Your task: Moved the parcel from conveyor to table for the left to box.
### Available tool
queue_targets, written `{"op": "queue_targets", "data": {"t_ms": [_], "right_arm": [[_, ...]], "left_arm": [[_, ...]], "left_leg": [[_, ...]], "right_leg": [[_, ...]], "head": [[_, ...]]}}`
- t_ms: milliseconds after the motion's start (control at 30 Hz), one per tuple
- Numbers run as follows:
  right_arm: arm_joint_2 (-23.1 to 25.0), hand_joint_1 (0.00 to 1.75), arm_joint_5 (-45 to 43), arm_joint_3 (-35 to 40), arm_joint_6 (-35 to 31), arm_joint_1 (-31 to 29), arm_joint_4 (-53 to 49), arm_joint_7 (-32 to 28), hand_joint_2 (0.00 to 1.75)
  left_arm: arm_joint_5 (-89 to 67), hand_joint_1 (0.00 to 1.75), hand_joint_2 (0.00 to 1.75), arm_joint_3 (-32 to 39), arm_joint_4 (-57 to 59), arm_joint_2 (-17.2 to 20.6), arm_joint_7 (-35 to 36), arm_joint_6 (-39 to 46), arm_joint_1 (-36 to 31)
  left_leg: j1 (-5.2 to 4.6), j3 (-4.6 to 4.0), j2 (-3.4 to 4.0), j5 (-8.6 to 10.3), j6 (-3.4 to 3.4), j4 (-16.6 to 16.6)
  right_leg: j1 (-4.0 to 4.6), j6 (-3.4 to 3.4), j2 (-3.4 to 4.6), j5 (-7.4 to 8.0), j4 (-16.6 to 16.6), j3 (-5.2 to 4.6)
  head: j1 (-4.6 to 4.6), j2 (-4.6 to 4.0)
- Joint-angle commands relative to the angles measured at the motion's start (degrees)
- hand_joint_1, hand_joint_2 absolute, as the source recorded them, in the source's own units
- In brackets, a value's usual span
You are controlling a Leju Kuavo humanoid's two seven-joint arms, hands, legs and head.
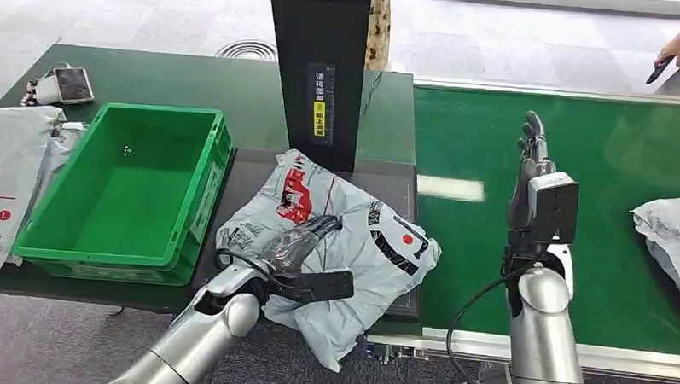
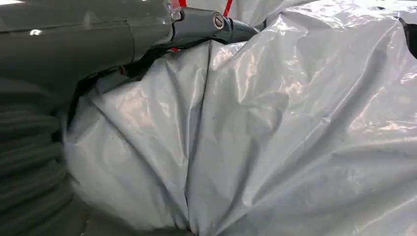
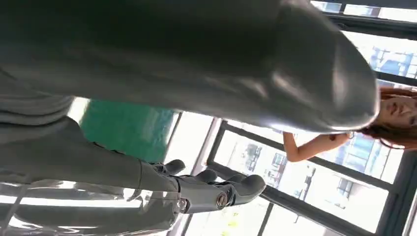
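Observation:
The grey plastic parcel with red print and black labels lies crumpled on the dark scale plate at the table's right end, beside the conveyor. My left hand lies on its near side and rests open against the bunched plastic. In the left wrist view the parcel is pressed up against the palm, with a finger curved over its top. My right hand is raised above the green conveyor belt, fingers straight up and apart, holding nothing; its fingers also appear in the right wrist view.
An empty green crate stands left of the parcel. More grey parcels lie at the far left. A black scanner post rises behind the parcel. Another parcel waits on the belt's right. A person's hand holds a phone beyond it.

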Motion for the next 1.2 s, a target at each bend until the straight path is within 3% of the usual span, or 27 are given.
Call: {"op": "queue_targets", "data": {"t_ms": [33,500,533,867,900,967,1000,1200], "right_arm": [[1.17,0.00,-0.11,-1.67,0.28,-0.52,1.12,0.13,0.00],[1.40,0.00,0.09,-2.11,0.33,-0.22,0.87,0.13,0.00],[1.44,0.00,0.07,-2.25,0.33,0.01,0.65,0.13,0.00],[0.36,0.00,0.33,-5.04,1.13,3.67,-3.79,-0.48,0.00],[-0.12,0.00,-0.80,-5.46,0.95,4.23,-4.92,-0.86,0.00],[-0.29,0.00,-1.20,-5.66,1.18,4.33,-5.24,-0.69,0.00],[-0.25,0.00,-1.43,-5.48,1.42,3.70,-4.56,-0.78,0.00],[-0.24,0.00,-1.62,-4.75,1.45,2.57,-2.88,-1.02,0.00]], "left_arm": [[-0.41,0.00,1.75,-2.40,5.92,-0.08,0.56,-0.99,0.04],[-0.86,0.00,1.75,-0.82,6.92,-0.66,1.77,-1.21,0.11],[-0.85,1.75,1.75,-0.35,6.91,-0.75,1.82,-0.96,0.19],[-2.84,1.75,1.75,6.07,-7.46,-0.08,-3.86,13.03,1.04],[0.41,1.75,1.75,9.61,-11.94,-0.17,-7.81,28.60,1.49],[1.08,1.75,1.75,10.33,-16.23,0.95,-7.56,27.47,1.79],[0.45,1.75,1.75,11.81,-17.44,1.42,-7.02,32.35,2.16],[1.71,1.75,1.75,12.40,-15.34,1.69,-9.14,34.63,2.01]], "left_leg": [[0.01,0.31,0.14,-0.01,-0.07,-0.23],[0.01,0.25,0.11,-0.02,-0.04,-0.13],[0.01,0.29,0.13,-0.01,-0.05,-0.18],[0.03,0.17,0.09,-0.02,-0.07,-0.09],[0.03,0.05,0.04,-0.01,-0.04,-0.01],[0.05,-0.06,0.00,-0.02,-0.05,0.05],[0.06,-0.06,0.03,-0.03,-0.06,0.05],[0.03,0.11,0.14,-0.06,-0.07,-0.08]], "right_leg": [[0.03,-0.14,0.09,0.02,-0.21,0.27],[0.02,-0.07,0.06,0.00,-0.12,0.23],[0.02,-0.09,0.08,0.01,-0.17,0.26],[0.05,-0.13,0.02,-0.01,-0.07,0.13],[0.04,-0.08,0.00,-0.02,-0.01,0.02],[0.06,-0.08,-0.02,-0.02,0.03,-0.10],[0.08,-0.11,0.00,-0.01,0.03,-0.11],[0.06,-0.11,0.12,-0.04,-0.04,0.01]], "head": [[0.02,0.00],[0.00,0.00],[0.02,0.00],[0.02,0.00],[0.00,0.00],[0.00,0.00],[0.00,0.00],[0.00,0.00]]}}
